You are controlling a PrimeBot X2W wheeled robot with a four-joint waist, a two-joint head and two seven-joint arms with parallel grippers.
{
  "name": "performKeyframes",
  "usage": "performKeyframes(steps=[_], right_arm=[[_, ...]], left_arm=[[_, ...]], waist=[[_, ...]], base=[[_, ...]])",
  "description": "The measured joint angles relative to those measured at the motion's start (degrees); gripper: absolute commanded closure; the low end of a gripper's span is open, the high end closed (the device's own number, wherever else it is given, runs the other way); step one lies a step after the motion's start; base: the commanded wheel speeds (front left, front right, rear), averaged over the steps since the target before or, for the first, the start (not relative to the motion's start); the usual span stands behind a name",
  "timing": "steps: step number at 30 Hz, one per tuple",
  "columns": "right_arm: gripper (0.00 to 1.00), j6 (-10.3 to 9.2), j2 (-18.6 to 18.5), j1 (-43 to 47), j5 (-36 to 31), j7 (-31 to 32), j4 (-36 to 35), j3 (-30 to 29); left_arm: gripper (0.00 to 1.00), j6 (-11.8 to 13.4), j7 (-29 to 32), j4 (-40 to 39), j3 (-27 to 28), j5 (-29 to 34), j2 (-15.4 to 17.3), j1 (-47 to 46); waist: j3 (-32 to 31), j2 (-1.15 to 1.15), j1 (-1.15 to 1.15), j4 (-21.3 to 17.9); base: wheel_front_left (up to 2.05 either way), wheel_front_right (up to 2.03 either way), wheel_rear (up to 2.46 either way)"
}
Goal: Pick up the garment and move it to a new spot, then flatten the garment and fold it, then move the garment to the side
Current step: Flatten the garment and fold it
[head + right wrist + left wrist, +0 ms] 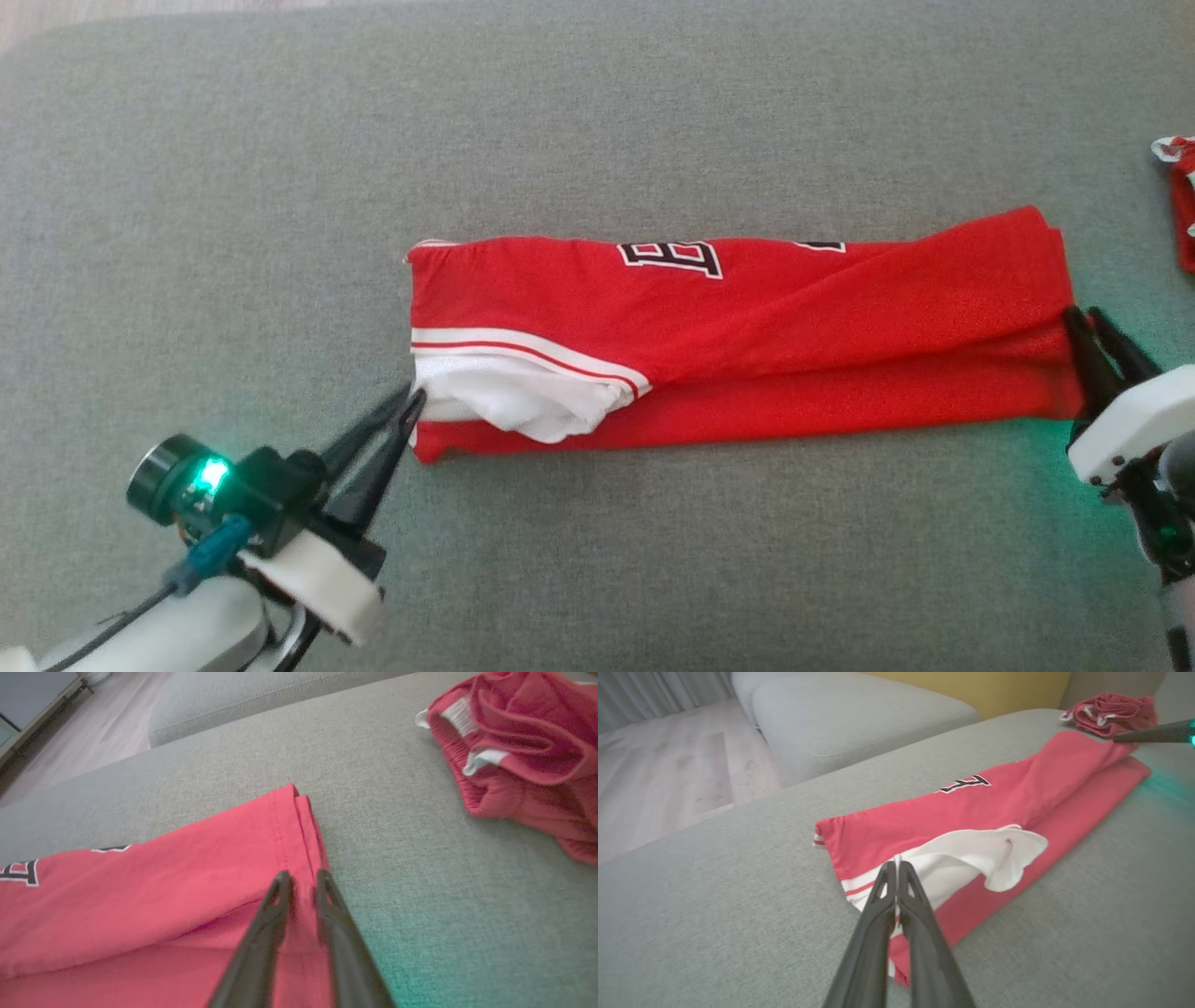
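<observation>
At the near left, left pincer (pixel 415 399): fingers pressed together, tips pinching the white edge at the garment's left end; in the left wrist view (pixel 895 864) a sliver of white cloth shows between the tips.
At the near right, right pincer (pixel 1083 315): fingers close together with a thin slit between them, tips on the garment's hemmed right end (pixel 302 875); I cannot tell whether cloth is caught there.
Garment (pixel 794 317): folded into a long, narrow red band that lies flat across the middle of the grey sofa cushion (pixel 597 93), between the two pincers.
White sleeve (pixel 504 397): bunched at the left end, spilling out from under the top red layer toward the near edge.
Stripe trim (pixel 532 345): red and white, slanting just above the sleeve.
Fold: one diagonal crease runs from the sleeve up to the right end.
Lettering (pixel 672 257): black with a white outline, cut off by the band's far edge.
Smaller red cloth (pixel 1184 205): crumpled, with white trim, well apart from the garment, beyond its right end.
Wooden floor (pixel 668 774): pale, past the cushion's far side.
</observation>
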Motion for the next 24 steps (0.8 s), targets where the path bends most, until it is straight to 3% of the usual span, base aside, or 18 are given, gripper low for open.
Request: performKeyframes(steps=[1,6,13,18,24], right_arm=[[0.0,0.0,0.63,0.13,-0.31,-0.04,-0.44,-0.9],[0.0,0.0,5.46,4.81,-0.91,-1.22,-2.89,-5.13],[0.0,0.0,11.54,11.0,-1.01,-2.46,-4.45,-9.73],[0.0,0.0,13.67,8.82,-3.87,-3.64,-2.3,-17.2],[0.0,0.0,14.85,1.08,-10.0,-3.02,4.86,-24.46]], left_arm=[[0.0,0.63,-0.53,1.11,0.21,0.01,-0.76,0.36],[0.0,6.05,-1.83,4.58,6.72,0.41,-6.56,5.75],[0.0,11.87,-1.98,4.46,20.79,10.95,-16.25,18.93],[0.0,12.29,-1.98,4.46,26.33,18.79,-22.57,25.44],[0.0,10.9,-1.98,4.54,30.4,25.93,-28.3,29.49]], waist=[[-0.01,0.0,0.0,-0.02],[-1.86,0.0,0.0,-0.27],[-5.04,0.0,-0.01,-0.16],[-5.81,0.0,-0.01,1.96],[-5.79,0.0,-0.01,5.42]], base=[[0.0,0.0,0.0],[0.0,0.0,0.0],[0.0,0.0,0.0],[0.0,0.0,0.0],[0.0,0.0,0.0]])
